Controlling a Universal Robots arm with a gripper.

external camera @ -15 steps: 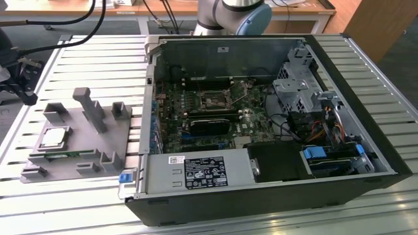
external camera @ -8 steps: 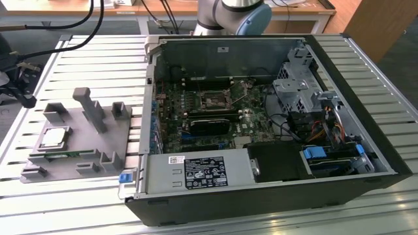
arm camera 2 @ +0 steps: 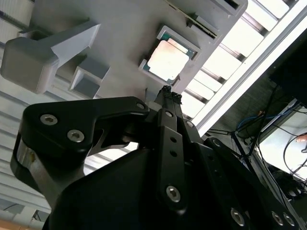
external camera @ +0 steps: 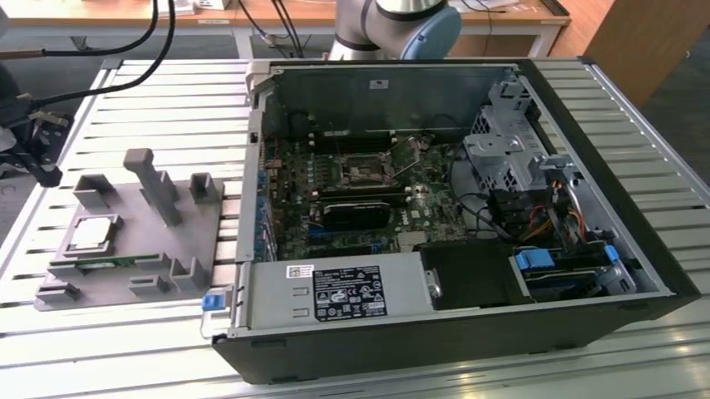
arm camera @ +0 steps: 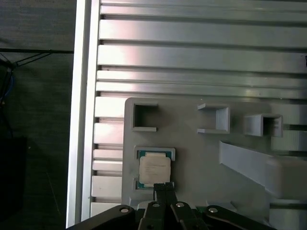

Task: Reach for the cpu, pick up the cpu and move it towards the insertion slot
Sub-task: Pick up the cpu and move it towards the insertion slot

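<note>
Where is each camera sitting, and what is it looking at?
Exterior view: off the arm, high up, looking down on the open computer case, grey tray and arm.
First wrist view: on the arm, looking past the claw onto the tray and cpu.
Second wrist view: on the arm, looking along the claw's dark body to the cpu.
Both wrist views share the claw tip, cpu and tray.

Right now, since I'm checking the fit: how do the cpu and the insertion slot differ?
The cpu has a bright silvery top; the insertion slot has a dark centre inside a metal frame. The cpu lies in the grey tray outside the computer case; the slot sits on the motherboard inside it. Both are square and lie flat.
</note>
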